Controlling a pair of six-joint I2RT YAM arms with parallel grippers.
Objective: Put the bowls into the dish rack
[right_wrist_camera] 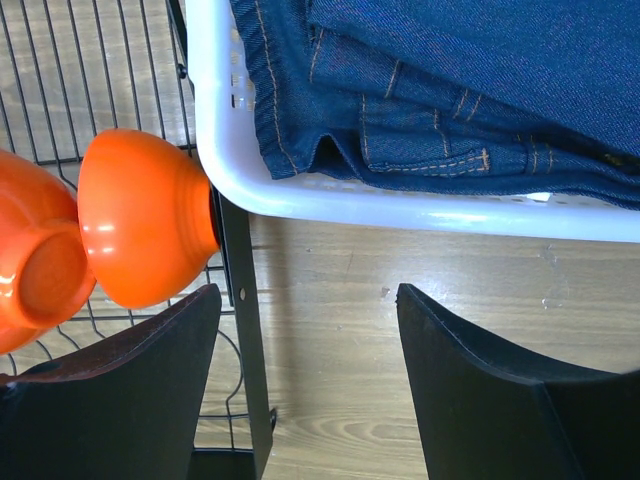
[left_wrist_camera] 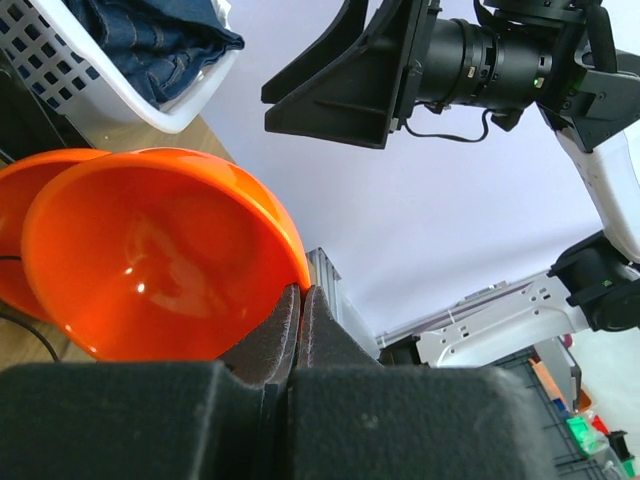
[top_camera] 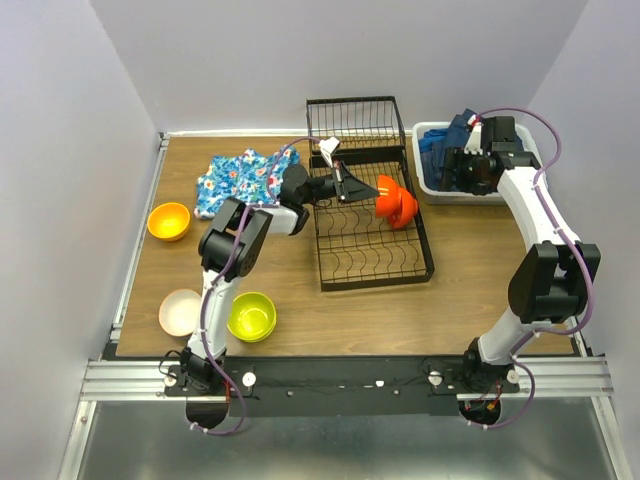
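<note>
Left wrist: L jaws pressed together at red-orange bowl [left_wrist_camera: 160, 260] rim; R jaws spread wide, empty, nr basket [right_wrist_camera: 400, 205].

Top view overhead, far; wrist views close, sharing orange bowls [right_wrist_camera: 145, 215], white basket [right_wrist_camera: 300, 185].

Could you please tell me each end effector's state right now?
Left end effector: shut, tips at the rim of the nearer orange bowl.
Right end effector: open, empty.
</note>
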